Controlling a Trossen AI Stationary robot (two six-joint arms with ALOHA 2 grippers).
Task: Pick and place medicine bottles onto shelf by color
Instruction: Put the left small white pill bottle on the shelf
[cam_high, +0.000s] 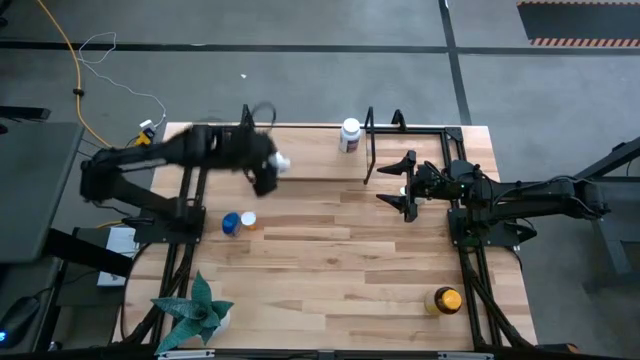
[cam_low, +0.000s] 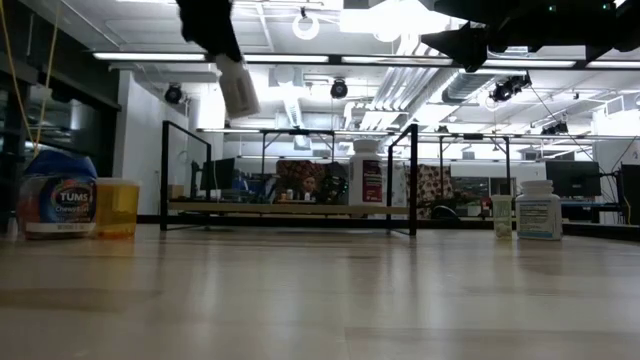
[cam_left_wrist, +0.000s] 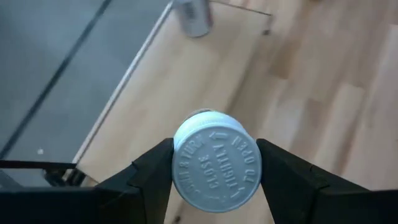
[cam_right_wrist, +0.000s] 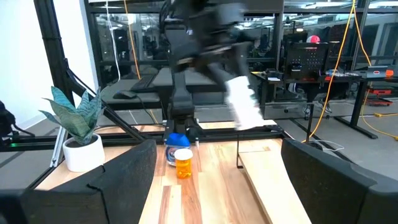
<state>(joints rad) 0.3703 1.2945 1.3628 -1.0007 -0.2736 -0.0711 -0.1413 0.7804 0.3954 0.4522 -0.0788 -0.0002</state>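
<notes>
**Fingers clamped on a white bottle, heading for the shelf**

Fingers (cam_left_wrist: 155, 171) of the left gripper (cam_left_wrist: 214, 171) pinch the white bottle (cam_left_wrist: 214, 165) by its cap, carried in the air above the bench (cam_high: 340, 260), left of the shelf (cam_high: 368, 150). We should travel level, then lower it upright beside the other white bottle (cam_high: 349, 135). The right gripper (cam_high: 410, 187) waits open just right of the shelf (clear of our path, we judge). Readable: "CLOSE", "OPEN" on the cap; "TUMS" on the blue bottle (cam_low: 58, 195).

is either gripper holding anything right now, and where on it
The left gripper holds a white bottle, clamped at its cap, in the air. The right gripper is open and empty.
</notes>
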